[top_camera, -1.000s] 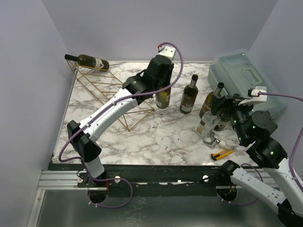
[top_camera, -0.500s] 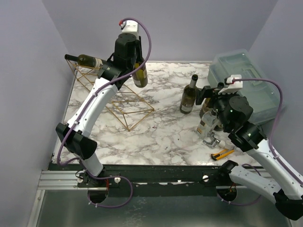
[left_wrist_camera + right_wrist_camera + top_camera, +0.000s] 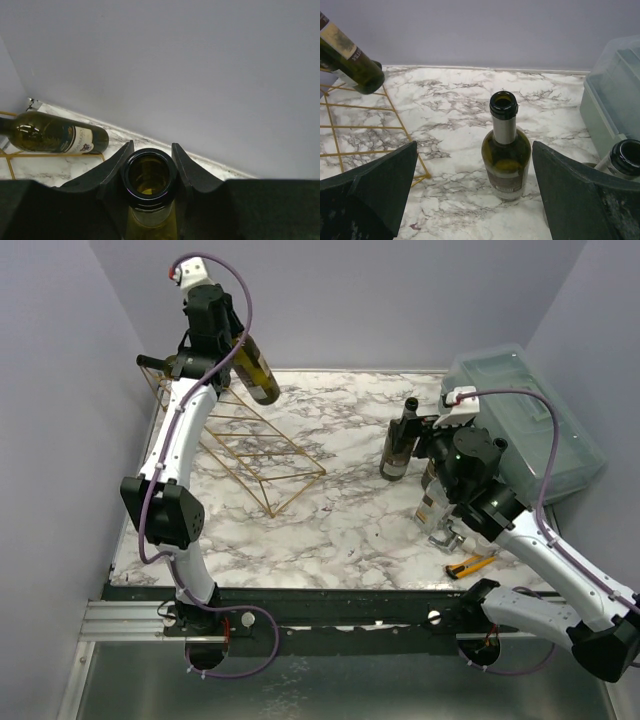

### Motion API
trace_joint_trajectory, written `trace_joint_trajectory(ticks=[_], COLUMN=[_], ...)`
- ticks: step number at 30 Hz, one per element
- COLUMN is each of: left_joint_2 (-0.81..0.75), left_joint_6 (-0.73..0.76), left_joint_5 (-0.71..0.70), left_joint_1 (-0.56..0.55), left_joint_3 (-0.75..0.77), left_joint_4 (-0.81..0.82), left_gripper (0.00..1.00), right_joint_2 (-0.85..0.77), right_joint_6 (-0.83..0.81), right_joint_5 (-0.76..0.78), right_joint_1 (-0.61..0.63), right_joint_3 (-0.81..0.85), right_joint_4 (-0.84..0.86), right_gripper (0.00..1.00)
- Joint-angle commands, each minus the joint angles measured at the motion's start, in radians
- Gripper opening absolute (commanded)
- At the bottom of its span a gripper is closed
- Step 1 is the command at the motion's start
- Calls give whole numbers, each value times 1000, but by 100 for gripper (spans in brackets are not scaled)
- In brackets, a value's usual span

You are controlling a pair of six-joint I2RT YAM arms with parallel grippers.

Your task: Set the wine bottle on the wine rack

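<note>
While the wine rack (image 3: 270,476) takes bottles lying across its rungs, we read the tilt of the wine bottle (image 3: 256,371) as preparation. The left gripper (image 3: 150,162) is clamped on its neck just under the lip and carries it in the air above the rack's far end, base slanting down toward the rack's right side. It is not resting on the wire yet. 1 other bottle (image 3: 55,135) lies across the rack's far top corner, so we judge the free rungs nearer than it to be the target. The right gripper (image 3: 475,150) stands wide with nothing in it, aimed at an upright bottle (image 3: 505,155) well to the right of the rack.

The overhead view gives the carried bottle's slant over the rack. The left wrist view shows its open mouth pinched between both fingers — proof of the grip — plus the lying bottle's label. The right wrist view shows its base hanging over the gold rungs.
</note>
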Motion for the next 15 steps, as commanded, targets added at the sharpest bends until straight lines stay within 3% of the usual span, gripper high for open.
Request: trace_joint_trajectory(ticks=[1,15], left_joint_2=[64,236], left_joint_6=[-144,-112], left_joint_5=[103,14], left_joint_1=[94,153], left_joint_3=[116,196], left_joint_4=[136,277], left_gripper=[0,0], right_joint_2=[43,134], right_joint_6=[-18,-69], right_joint_5=[-19,6], right_joint_1=[-4,-5], right_joint_3=[6,3], right_joint_4=[89,137], right_gripper=[100,100])
